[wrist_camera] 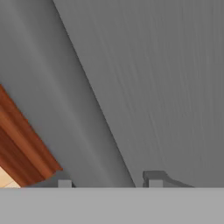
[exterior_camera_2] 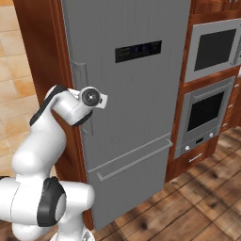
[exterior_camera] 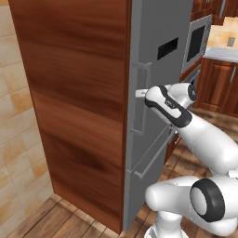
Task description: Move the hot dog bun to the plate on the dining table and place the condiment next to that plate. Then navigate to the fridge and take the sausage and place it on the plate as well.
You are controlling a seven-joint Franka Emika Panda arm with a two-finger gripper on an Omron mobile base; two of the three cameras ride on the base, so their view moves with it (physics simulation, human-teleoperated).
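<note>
No text, brand or number can be read anywhere. The dark display panel on the grey door of the fridge, toward one o'clock from the handle, carries faint bluish marks too small to make out. The arm bears a tiny illegible white mark.

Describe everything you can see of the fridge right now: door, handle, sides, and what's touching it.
The fridge is a tall unit with a reddish-brown wood-panel side and flat grey doors, all shut. The upper door carries a small dark display panel and a vertical grey handle at its left edge; the lower drawer has a long horizontal bar. It stands on wood flooring beside built-in ovens. The gripper is at the vertical handle, jaws either side of it; whether they press on it I cannot tell.
</note>
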